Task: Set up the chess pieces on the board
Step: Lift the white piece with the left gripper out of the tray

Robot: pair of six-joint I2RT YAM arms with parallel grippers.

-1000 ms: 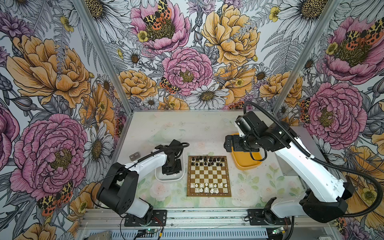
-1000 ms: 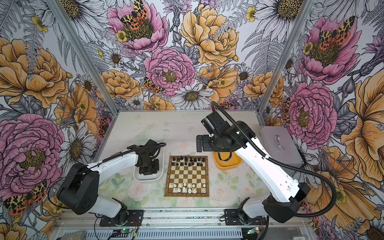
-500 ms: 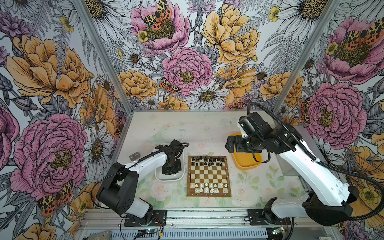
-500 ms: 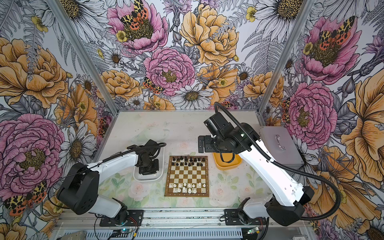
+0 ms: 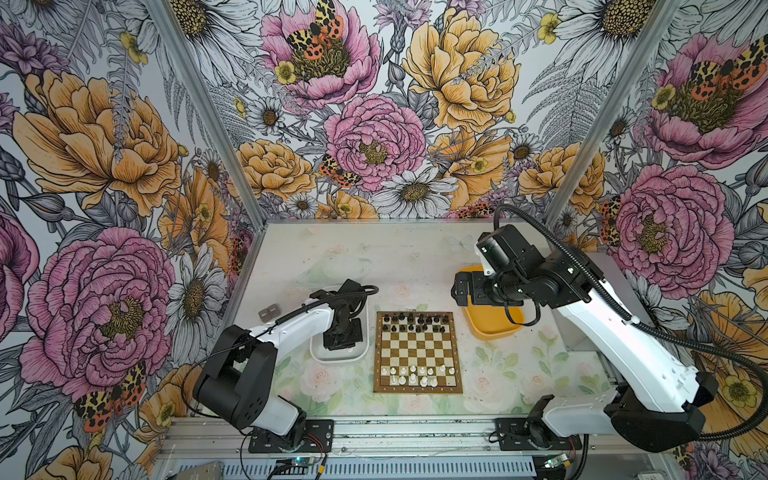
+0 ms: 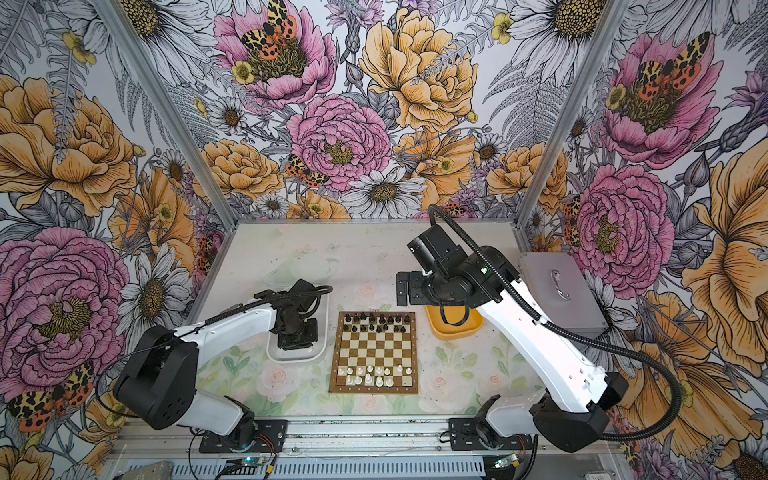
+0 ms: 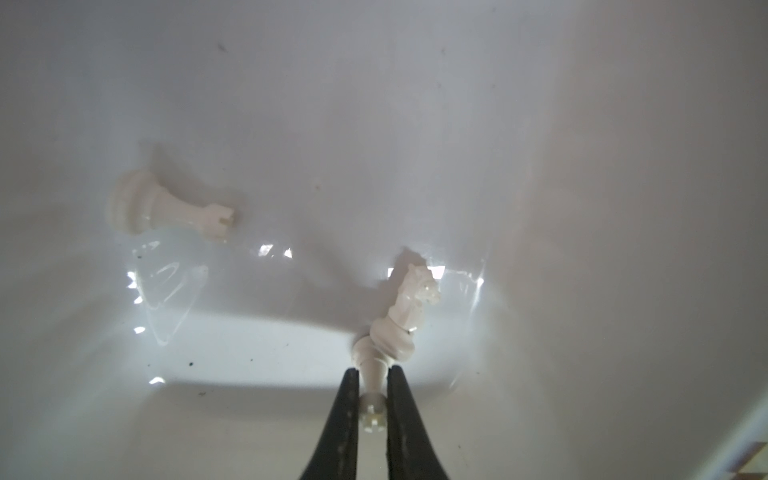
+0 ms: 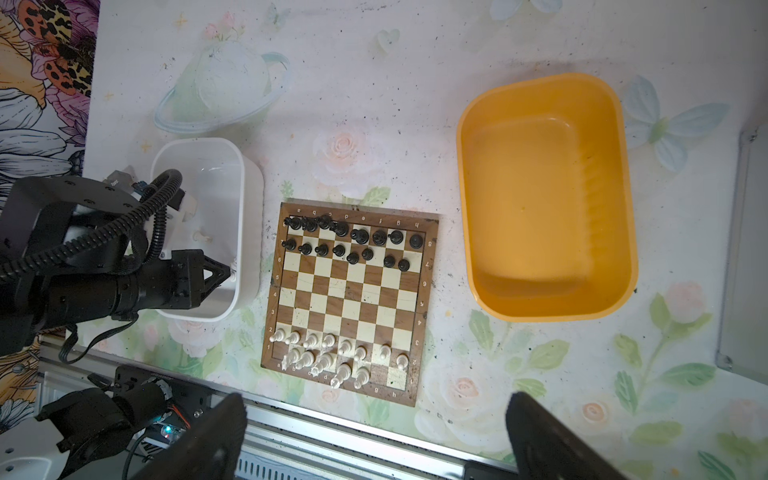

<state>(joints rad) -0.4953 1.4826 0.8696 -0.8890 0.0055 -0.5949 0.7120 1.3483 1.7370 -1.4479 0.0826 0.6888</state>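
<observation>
Closely, knight touches clamped piece.

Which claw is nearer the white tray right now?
Left. The left claw is down inside the white tray, shut on a white piece. The right claw hangs open, raised beyond the board, near the yellow tray.

board middle rows bare, chess pieces crowding both ends, white tray walls around left pincer

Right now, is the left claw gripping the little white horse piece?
No, the left gripper pinches a white rook; the white knight lies loose beside it.
</observation>
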